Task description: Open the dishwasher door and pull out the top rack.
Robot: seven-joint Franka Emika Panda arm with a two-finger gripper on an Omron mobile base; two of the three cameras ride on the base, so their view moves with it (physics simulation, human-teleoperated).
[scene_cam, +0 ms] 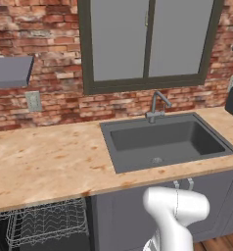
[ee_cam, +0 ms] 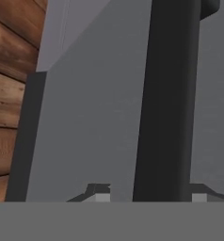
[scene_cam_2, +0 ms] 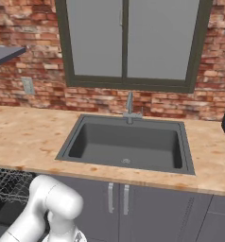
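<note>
Hand view: claw [ee_cam: 144, 197] at the bottom edge, its two tips set either side of the black bar handle [ee_cam: 168, 94], wide apart and open around that bar. One fingertip [ee_cam: 100, 196] left of the bar, the other at its right. Handle running up the middle-right of the frame over the grey dishwasher door [ee_cam: 95, 117], which fills the centre. Wooden floor [ee_cam: 10, 80] along the left edge, beyond the door's dark border.

Left base view: top rack [scene_cam: 45, 223] at lower left, a white wire basket with upright tines sitting in the dark opening beneath the worktop [scene_cam: 50, 162], not past the worktop's front edge as far as can be told. White arm [scene_cam: 174, 215] rising at lower right. Sink [scene_cam: 167, 139] set in the worktop right of centre, tap [scene_cam: 157, 105] behind it, window [scene_cam: 148, 41] above in the brick wall.

Right base view: rack wires at the left edge under the worktop, arm at lower left, grey cabinet doors [scene_cam_2: 147, 208] with small silver handles below the sink.
</note>
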